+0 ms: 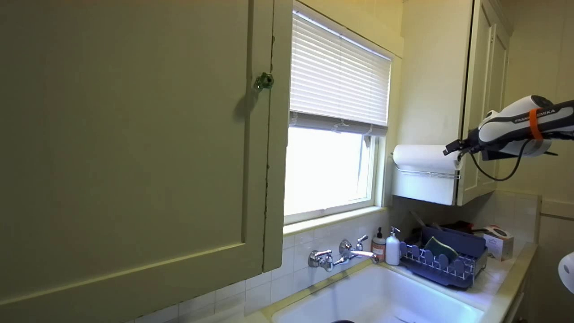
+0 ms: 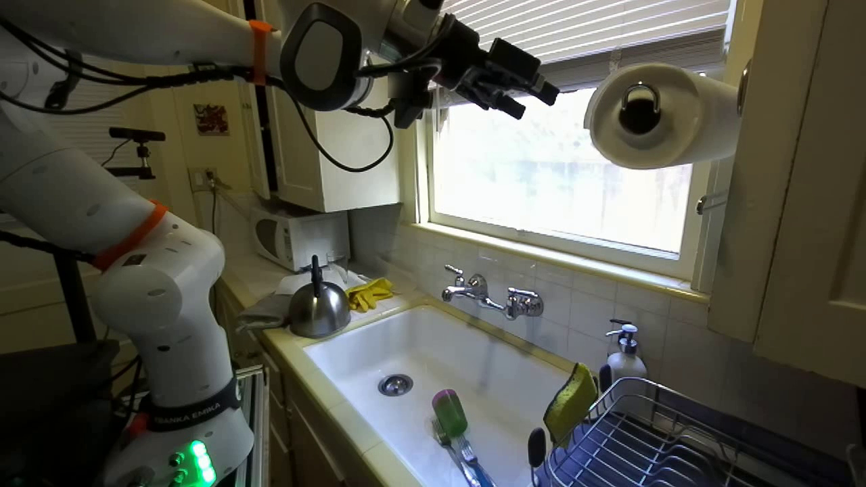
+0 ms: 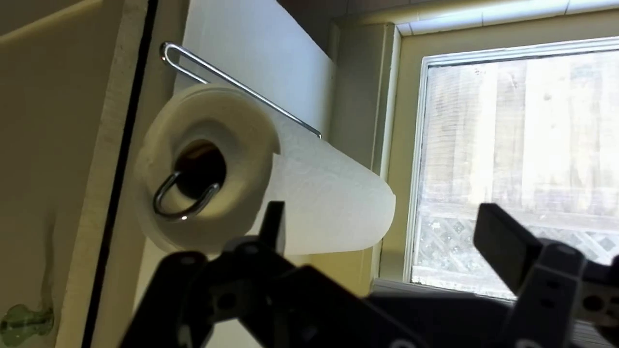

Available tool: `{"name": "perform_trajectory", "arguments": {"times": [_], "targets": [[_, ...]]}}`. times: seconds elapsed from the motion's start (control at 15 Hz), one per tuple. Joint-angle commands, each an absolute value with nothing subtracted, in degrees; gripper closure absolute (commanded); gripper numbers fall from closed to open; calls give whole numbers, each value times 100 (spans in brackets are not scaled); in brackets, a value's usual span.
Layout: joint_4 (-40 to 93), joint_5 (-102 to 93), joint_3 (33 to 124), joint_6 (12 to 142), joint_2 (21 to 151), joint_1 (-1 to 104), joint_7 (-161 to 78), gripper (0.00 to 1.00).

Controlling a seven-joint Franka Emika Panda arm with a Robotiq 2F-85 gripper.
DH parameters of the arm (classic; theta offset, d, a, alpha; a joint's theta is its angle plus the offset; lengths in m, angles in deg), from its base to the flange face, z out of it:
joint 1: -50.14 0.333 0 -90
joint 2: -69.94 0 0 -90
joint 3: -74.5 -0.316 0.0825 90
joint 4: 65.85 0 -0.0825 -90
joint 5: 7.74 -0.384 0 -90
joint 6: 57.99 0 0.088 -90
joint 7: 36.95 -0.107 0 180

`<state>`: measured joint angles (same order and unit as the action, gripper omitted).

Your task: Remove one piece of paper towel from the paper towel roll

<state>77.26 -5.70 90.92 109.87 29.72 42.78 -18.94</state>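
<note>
The paper towel roll (image 3: pixel 329 193) is a white horizontal cylinder on a wire holder against the cabinet side. It also shows in both exterior views (image 1: pixel 417 157) (image 2: pixel 700 122). The outermost piece of paper towel (image 3: pixel 333 208) lies wound on the roll, and a small step at its edge shows in the wrist view. My gripper (image 3: pixel 389 237) is open with nothing between its fingers. In the wrist view one finger overlaps the roll's near end and the other stands over the window. In an exterior view my gripper (image 2: pixel 531 100) is apart from the roll, off its free end.
The wire holder's bar (image 3: pixel 246 92) runs along the roll. The cabinet (image 1: pixel 435 89) carries it, beside the window (image 2: pixel 561 182) and slatted blind (image 1: pixel 336 72). Below are the faucet (image 2: pixel 494 297), sink (image 2: pixel 379 345), dish rack (image 2: pixel 649 433) and soap bottle (image 1: pixel 393 249). A kettle (image 2: pixel 319 308) stands on the counter.
</note>
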Motion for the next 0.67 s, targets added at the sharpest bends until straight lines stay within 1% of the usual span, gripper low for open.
{"name": "perform_trajectory", "arguments": {"times": [0.0, 0.4, 0.6], "targets": [[7819, -606, 9279, 11300, 3064, 4351, -2087, 0], [7781, -699, 9632, 11352, 3166, 4424, -2120, 0], [7622, -753, 9863, 11258, 3272, 4686, -1994, 2]]}}
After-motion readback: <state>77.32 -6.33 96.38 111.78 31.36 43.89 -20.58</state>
